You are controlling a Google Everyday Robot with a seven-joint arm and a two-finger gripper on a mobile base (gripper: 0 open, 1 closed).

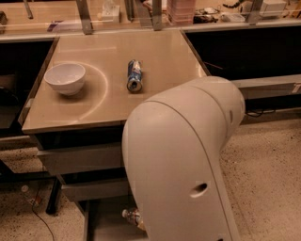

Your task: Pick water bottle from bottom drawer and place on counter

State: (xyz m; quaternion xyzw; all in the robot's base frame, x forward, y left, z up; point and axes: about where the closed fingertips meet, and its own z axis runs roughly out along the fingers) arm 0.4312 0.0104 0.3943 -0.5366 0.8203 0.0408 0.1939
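Observation:
The water bottle (131, 217) is held in my gripper just above the open bottom drawer (104, 220); only its pale cap and clear neck show at the edge of my arm. My gripper is hidden behind the arm's large white housing (183, 164), somewhere low by the drawer, holding the bottle. The beige counter (101, 101) caps the grey drawer cabinet above.
A white bowl (66, 77) stands at the counter's left. A blue-and-white drink can (134, 75) lies on its side near the middle. Two shallower grey drawers (80, 159) sit above the open one. A cluttered shelf (188, 12) runs along the back. Speckled floor lies to the right.

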